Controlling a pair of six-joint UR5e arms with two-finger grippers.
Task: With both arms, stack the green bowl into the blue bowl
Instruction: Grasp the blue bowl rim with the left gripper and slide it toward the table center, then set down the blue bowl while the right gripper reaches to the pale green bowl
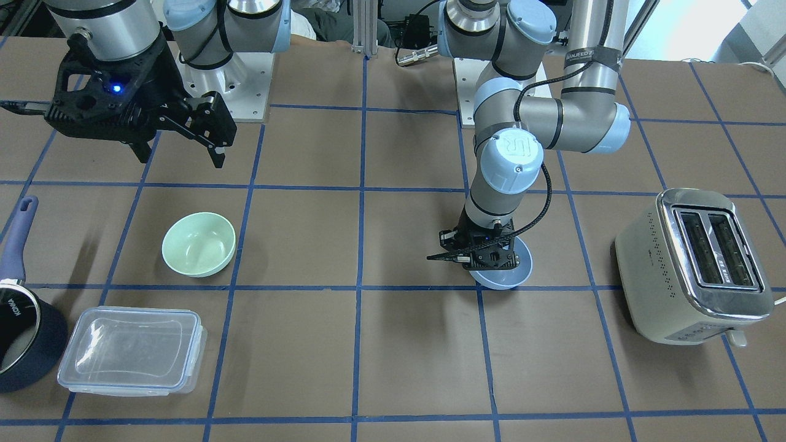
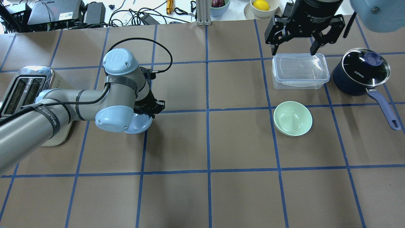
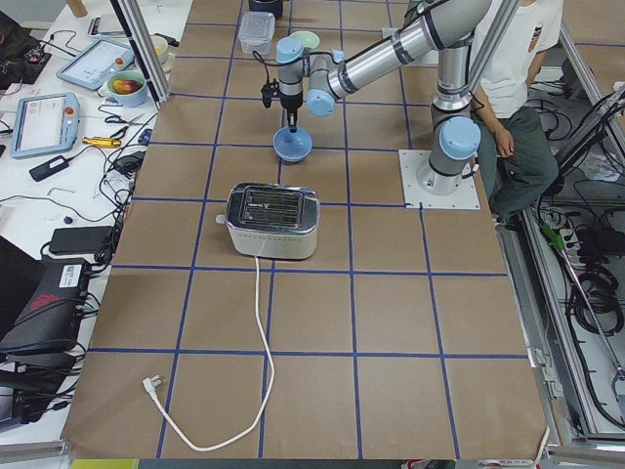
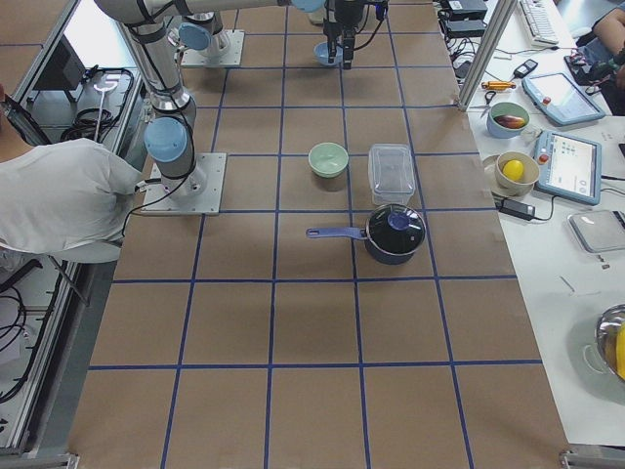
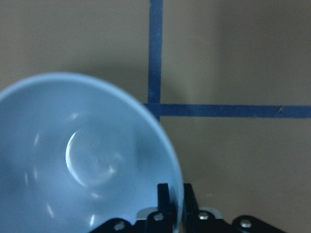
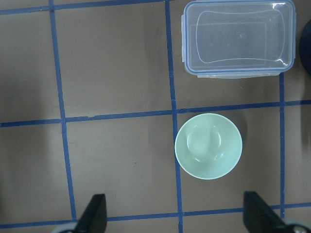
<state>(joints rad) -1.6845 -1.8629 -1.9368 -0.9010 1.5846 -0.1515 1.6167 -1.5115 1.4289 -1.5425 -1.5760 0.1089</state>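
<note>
Front view: green bowl (image 1: 199, 244) sits alone on tabletop (image 1: 417, 344), well apart from blue bowl (image 1: 514, 279). Left wrist: left jaws pinch blue bowl's rim, probably unlifted. Right wrist: right jaws wide, above green bowl. Stacking not done.

I am seeing bare brown table (image 2: 240, 139) lying open between the small pale sky-blue bowl (image 2: 142, 124) and the small mint-green bowl (image 2: 292, 118). A clear lidded plastic container (image 2: 299, 70) is standing near the green bowl's far side. A navy saucepan (image 2: 359, 71) is flanking that container, with its handle pointing toward the robot's side. A cream toaster (image 2: 19, 91) is blocking the blue bowl's outer left.
</note>
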